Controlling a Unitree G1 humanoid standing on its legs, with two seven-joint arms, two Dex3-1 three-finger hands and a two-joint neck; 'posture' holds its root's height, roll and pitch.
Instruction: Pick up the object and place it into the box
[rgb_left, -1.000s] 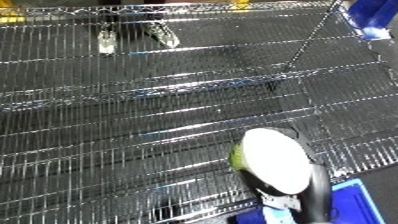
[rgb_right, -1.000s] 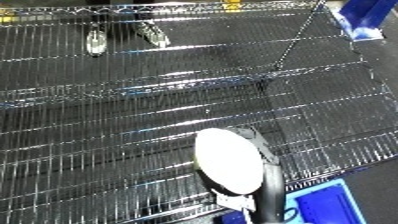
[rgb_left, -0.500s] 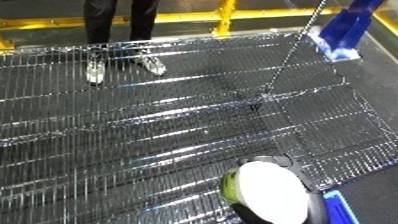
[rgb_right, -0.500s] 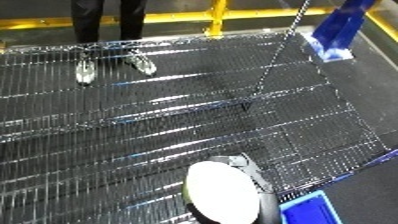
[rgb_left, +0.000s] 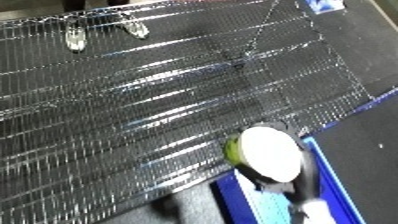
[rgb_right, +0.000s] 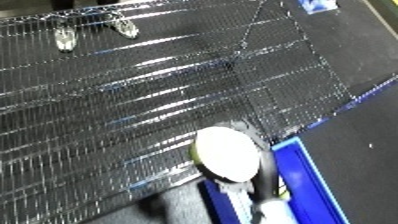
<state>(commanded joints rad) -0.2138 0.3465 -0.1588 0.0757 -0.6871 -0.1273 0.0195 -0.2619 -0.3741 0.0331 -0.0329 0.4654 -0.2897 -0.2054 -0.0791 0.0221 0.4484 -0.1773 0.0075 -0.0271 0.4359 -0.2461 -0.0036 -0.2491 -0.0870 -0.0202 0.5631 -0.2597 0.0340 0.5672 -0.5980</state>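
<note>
Wire shelf (rgb_left: 133, 115) spans most of the scene, bare toward the far left. At its near right edge sits the blue bin (rgb_right: 306, 172), its rim just beside the shelf. Above that edge the right hand (rgb_left: 266, 180) carries a white-faced, green-rimmed object (rgb_left: 266, 152); whether the fingers curl cannot be told.

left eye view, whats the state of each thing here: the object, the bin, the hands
round white and green object: held up at the wire shelf's near edge, partly over the bin
blue bin: below the shelf edge, open at the top, contents unclear
right hand: dark shape under the object, fingers unclear
left hand: not in view
</note>
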